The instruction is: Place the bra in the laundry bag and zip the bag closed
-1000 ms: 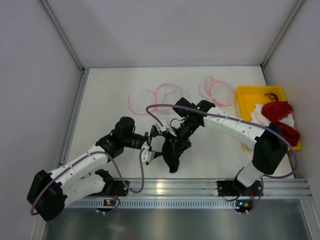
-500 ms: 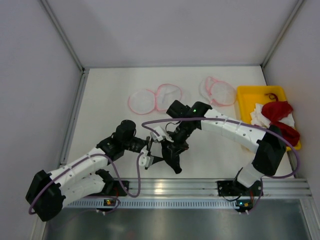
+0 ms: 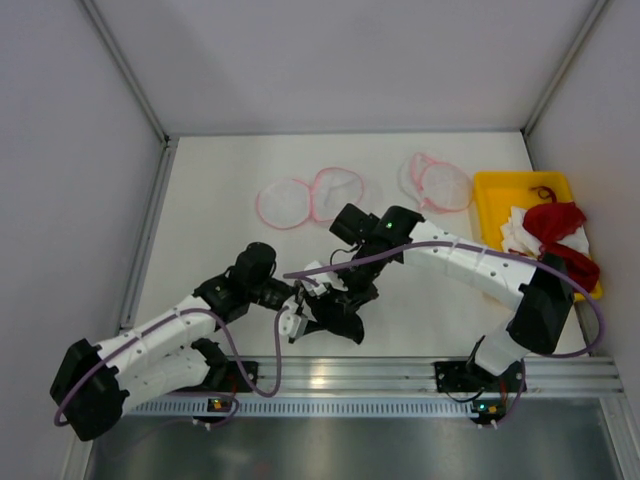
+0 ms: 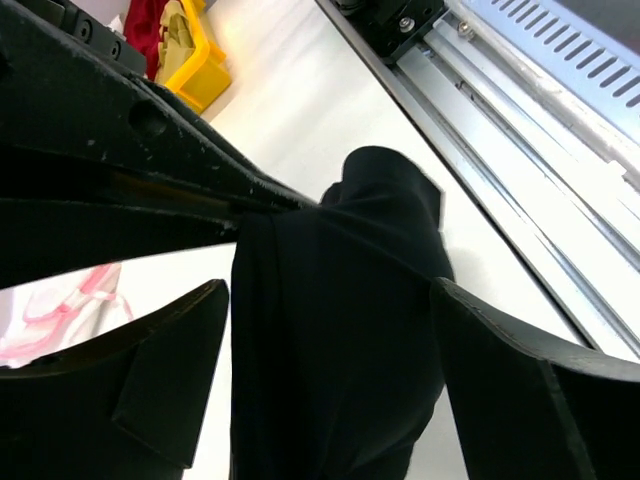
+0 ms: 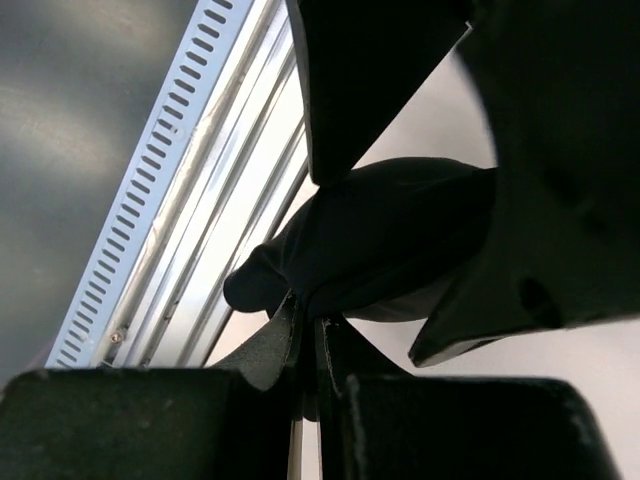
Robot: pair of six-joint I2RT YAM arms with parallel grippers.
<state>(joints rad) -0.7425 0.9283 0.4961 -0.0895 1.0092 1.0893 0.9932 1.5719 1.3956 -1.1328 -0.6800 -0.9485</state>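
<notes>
Bra (image 3: 343, 318): black, bunched, by near edge of table (image 3: 220, 190), pinched in right end effector (image 5: 306, 325), fingers closed on fabric. Left end effector (image 4: 328, 288): fingers wide apart, straddling bra. Beyond: pink-rimmed laundry bags (image 3: 338, 190), flat, in two pairs

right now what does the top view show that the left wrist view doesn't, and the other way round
Only the top view: both whole arms and the full row of bags at the far side.
Only the left wrist: the left gripper open, with the bra hanging between its fingers, pinched from above by the right gripper.
Both: the bra, the yellow bin with red garments, some pink bag trim, and the rail at the near edge.
</notes>
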